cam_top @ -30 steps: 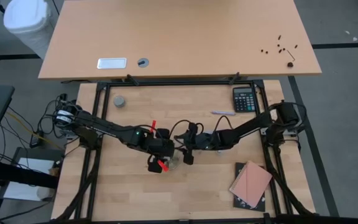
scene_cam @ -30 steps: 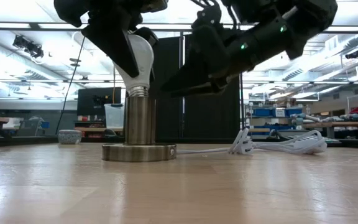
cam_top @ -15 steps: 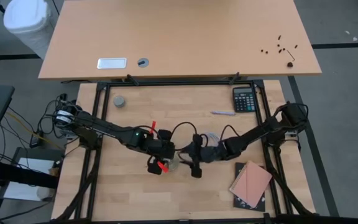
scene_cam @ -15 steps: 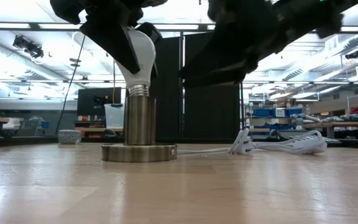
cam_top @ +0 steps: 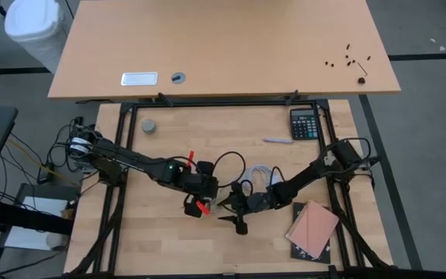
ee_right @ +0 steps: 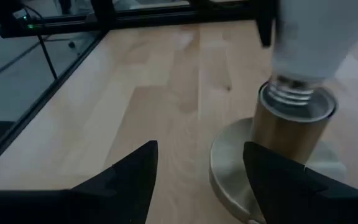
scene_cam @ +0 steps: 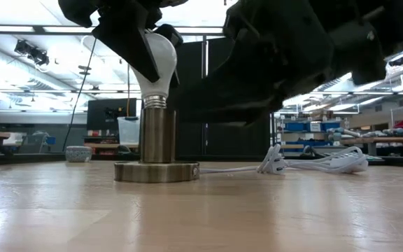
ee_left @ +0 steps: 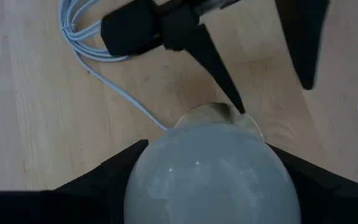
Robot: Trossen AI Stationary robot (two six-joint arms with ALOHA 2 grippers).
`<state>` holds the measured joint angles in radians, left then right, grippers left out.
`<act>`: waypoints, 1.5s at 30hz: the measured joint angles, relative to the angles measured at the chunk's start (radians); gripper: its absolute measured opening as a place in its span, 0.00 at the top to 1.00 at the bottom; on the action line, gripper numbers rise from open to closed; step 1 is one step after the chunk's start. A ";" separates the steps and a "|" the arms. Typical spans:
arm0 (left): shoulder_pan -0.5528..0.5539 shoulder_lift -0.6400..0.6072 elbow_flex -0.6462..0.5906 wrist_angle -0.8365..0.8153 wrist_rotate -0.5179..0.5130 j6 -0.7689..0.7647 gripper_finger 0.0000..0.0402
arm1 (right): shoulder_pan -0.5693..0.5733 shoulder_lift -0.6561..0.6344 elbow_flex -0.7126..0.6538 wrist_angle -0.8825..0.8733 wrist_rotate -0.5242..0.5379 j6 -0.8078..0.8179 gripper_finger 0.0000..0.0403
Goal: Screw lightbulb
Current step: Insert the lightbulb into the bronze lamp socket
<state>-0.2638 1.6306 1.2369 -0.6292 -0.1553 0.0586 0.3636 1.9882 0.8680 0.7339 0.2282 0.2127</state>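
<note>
— Where's the small white pear-shaped lightbulb [scene_cam: 155,59]?
— Upright, screw end in the round silvery metal base [scene_cam: 157,170], pinched by the left gripper [cam_top: 194,203].
— And the right gripper [ee_right: 197,168]?
— Fingers spread, empty, just beside the base.

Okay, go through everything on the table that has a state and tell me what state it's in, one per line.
lightbulb: upright, screw end at the mouth of the lamp base, threads still showing.
lamp base: standing on the table, cord attached.
cord: bundled beside the base.
left gripper: shut on lightbulb.
right gripper: open, empty, beside the base.
</note>
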 joint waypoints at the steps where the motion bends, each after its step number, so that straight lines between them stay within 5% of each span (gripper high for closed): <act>1: 0.000 0.000 0.000 -0.001 0.000 0.000 0.29 | -0.005 0.009 0.000 0.015 -0.008 0.000 0.39; 30: -0.001 0.062 -0.002 -0.012 -0.040 -0.039 0.29 | -0.091 0.022 0.002 0.071 -0.067 -0.040 0.39; 45: 0.000 0.064 0.037 -0.057 -0.052 -0.040 0.18 | -0.091 0.022 0.001 0.072 -0.067 -0.033 0.39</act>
<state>-0.2638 1.6951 1.2736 -0.6866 -0.2073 0.0181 0.2722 2.0106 0.8692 0.8059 0.1614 0.1795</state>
